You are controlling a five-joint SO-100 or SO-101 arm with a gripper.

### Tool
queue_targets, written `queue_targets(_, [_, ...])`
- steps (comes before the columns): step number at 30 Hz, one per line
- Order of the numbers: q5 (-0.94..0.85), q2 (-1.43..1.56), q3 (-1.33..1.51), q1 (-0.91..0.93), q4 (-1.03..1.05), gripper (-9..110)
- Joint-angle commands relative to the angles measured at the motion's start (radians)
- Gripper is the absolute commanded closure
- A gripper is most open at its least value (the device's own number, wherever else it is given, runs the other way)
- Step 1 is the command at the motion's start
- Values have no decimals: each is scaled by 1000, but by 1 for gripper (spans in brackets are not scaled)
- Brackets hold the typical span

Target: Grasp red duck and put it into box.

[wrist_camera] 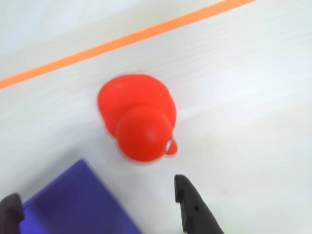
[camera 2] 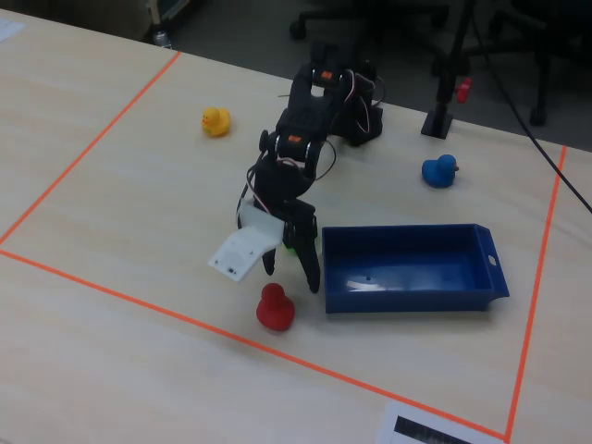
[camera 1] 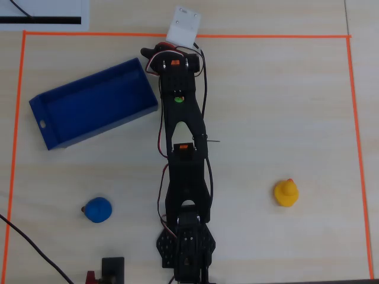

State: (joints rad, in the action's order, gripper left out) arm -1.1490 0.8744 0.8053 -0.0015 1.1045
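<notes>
Your jaws stand spread above the small glossy red rubber duck; it looks light, squashy and slick, so pinch its broad body, not the head.

An office or lab: wheeled office chairs behind a table marked with orange tape

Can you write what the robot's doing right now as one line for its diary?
phase: approach | gripper: open, above table | red duck: on table, ungrasped | box: empty
</notes>
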Motion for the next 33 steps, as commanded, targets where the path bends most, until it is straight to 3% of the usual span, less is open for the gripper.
queue_targets(1, [-28, -17, -101, 26, -9, 60])
queue_targets(24, [0, -199, -273, 48, -61, 60])
queue_targets(25, [2, -207, -279, 46, -63, 62])
queue_targets(30, [32, -216, -290, 44, -75, 101])
queue_targets(33, [64, -195, -290, 49, -69, 101])
